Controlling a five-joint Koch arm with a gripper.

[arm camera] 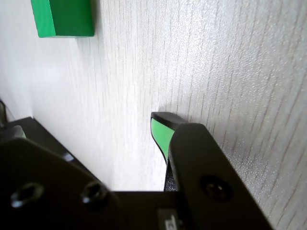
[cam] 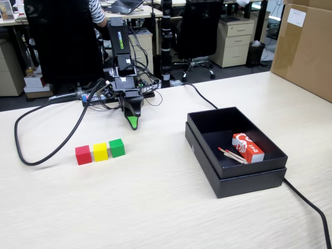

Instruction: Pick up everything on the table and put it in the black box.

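Three cubes stand in a row on the light wooden table in the fixed view: red [cam: 83, 154], yellow [cam: 100, 151] and green [cam: 116, 147]. The black box [cam: 244, 184] sits open to their right. It holds a red-and-white small carton [cam: 248, 147] and a few thin sticks [cam: 232, 155]. My gripper [cam: 133, 123] points down at the table behind the cubes, a little right of the green one, and touches none of them. In the wrist view the gripper [arm camera: 88, 128] is closed and empty, with bare table under the jaws. The green cube [arm camera: 64, 17] shows at the top left.
A black cable [cam: 46, 150] loops left of the cubes, and another [cam: 306, 202] runs past the box's right front. A large cardboard box [cam: 306, 46] stands at the table's right. Wires bunch around the arm's base [cam: 119, 91]. Office chairs stand behind.
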